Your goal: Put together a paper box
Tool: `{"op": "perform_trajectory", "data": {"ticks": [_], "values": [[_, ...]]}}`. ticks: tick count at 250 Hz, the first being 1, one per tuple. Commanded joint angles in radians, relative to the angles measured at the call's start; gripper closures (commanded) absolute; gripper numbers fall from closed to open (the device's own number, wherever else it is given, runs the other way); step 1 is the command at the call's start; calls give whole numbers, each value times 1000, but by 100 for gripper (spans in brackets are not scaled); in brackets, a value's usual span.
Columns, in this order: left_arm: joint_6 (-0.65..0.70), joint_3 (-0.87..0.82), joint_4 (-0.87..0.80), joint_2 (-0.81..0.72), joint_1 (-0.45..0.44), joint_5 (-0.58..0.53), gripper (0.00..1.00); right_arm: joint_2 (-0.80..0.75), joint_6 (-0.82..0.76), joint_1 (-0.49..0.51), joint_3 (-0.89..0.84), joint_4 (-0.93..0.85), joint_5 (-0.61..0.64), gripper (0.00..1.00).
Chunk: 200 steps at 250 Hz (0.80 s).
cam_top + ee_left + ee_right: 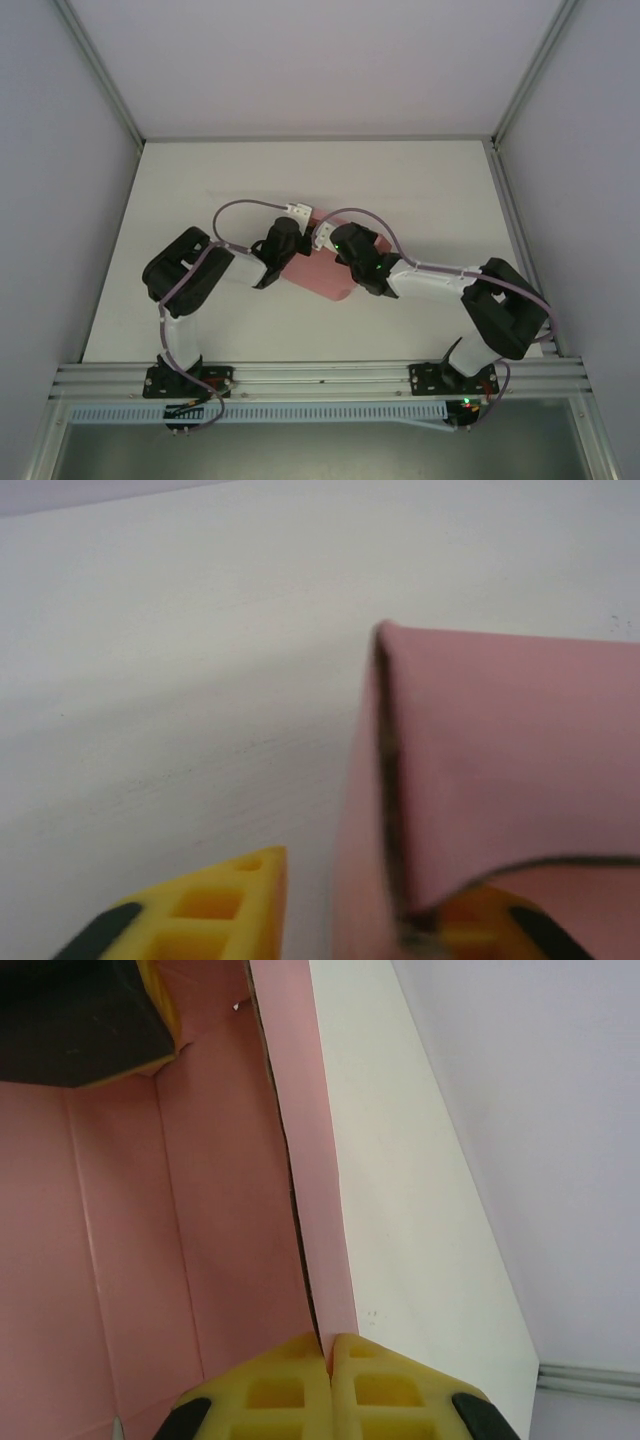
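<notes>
The pink paper box (320, 274) lies partly folded at the middle of the white table, between my two grippers. My right gripper (330, 1348) is shut on the edge of an upright pink side wall (318, 1160), with the box's floor (120, 1240) to its left. My left gripper (365, 885) is open and straddles another upright wall (365, 780). Its left finger (215, 905) stands clear of the paper, and its right finger (495, 925) sits inside the box under a curled flap (510, 760). From above, the left gripper (290, 240) and the right gripper (335, 245) nearly meet over the box's far edge.
The white table (430, 190) is closed in by pale walls at the left, right and back. An aluminium rail (320, 378) with both arm bases runs along the near edge. Pale purple cables (245, 205) loop above the wrists.
</notes>
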Motion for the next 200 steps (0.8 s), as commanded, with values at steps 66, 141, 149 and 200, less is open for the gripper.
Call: {"op": "perform_trajectory", "data": {"ticks": [66,141,149,200], "values": [[-1,46,-38,-3,39,203,59,28,55,-1,-4,-181,-61,100],[12,92,-133,9,43,69,90,12,67,-1,-5,-182,-37,100],[19,87,-140,5,42,57,92,10,63,-1,-7,-182,-31,100],[46,49,-166,-6,41,-117,100,4,68,-1,-3,-195,-3,100]]}}
